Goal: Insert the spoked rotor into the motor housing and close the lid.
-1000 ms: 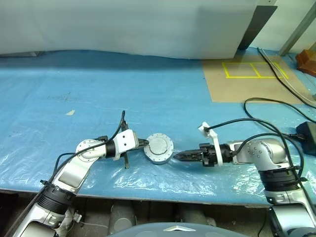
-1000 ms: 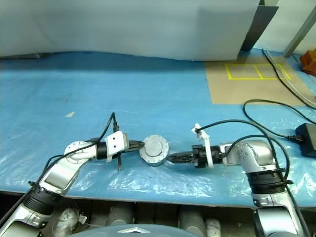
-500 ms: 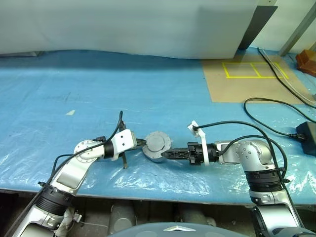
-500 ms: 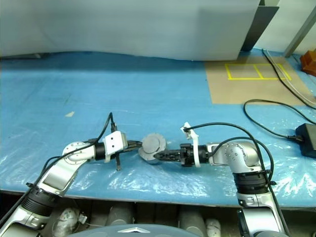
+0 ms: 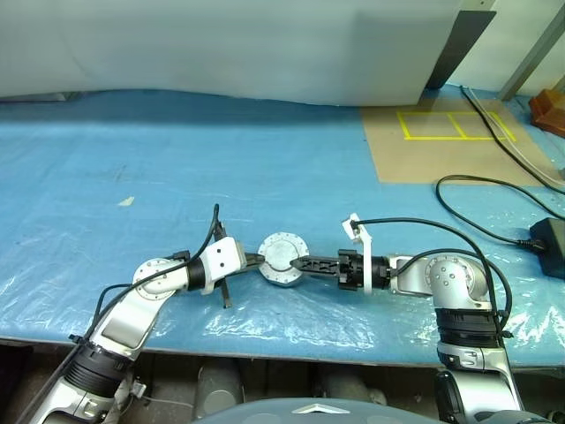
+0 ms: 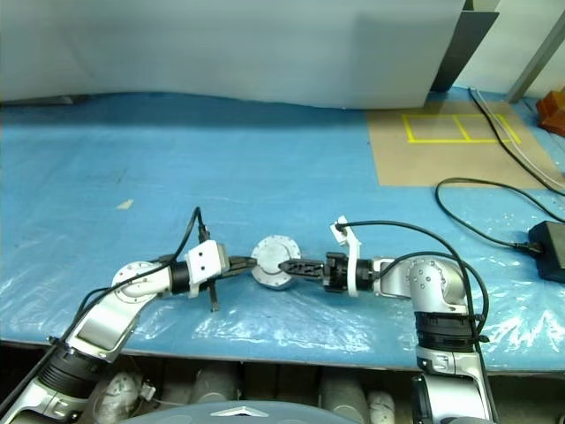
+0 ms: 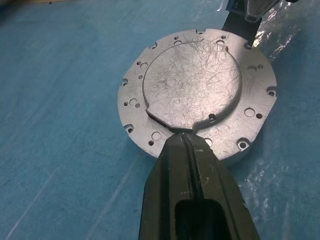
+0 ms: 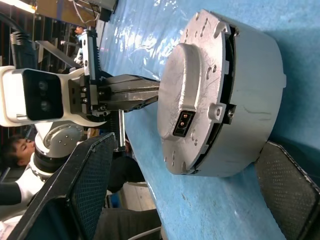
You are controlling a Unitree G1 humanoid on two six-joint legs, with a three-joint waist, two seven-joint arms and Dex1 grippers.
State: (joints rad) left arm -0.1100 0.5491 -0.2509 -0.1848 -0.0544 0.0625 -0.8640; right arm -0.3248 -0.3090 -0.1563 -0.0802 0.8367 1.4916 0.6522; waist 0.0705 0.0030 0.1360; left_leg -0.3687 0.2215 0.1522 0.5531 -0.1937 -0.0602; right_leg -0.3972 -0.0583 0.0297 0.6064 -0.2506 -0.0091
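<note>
The motor housing [image 5: 283, 274] lies on the blue table cover with the lid [image 5: 282, 252] on top, pale face and raised centre circle [image 7: 192, 82] upward. In the right wrist view a dark seam runs between the lid [image 8: 187, 105] and the housing [image 8: 250, 90]. The spoked rotor is hidden. My left gripper [image 5: 256, 260] is shut, and its fingertips [image 7: 181, 142] rest on the lid's rim. From the other side, my right gripper [image 5: 297, 263] is open, with its fingers [image 8: 87, 182] standing wide on either side of the housing.
Black cables [image 5: 477, 190] and a black power brick [image 5: 548, 240] lie at the right. A brown panel with yellow tape [image 5: 446, 141] is at the back right. The table's front edge [image 5: 291, 346] runs close below both arms. A person [image 8: 15, 150] is in the background.
My right gripper has moved left, and its open fingers now straddle the housing. The housing tipped briefly and now lies flat again. The left gripper has stayed put.
</note>
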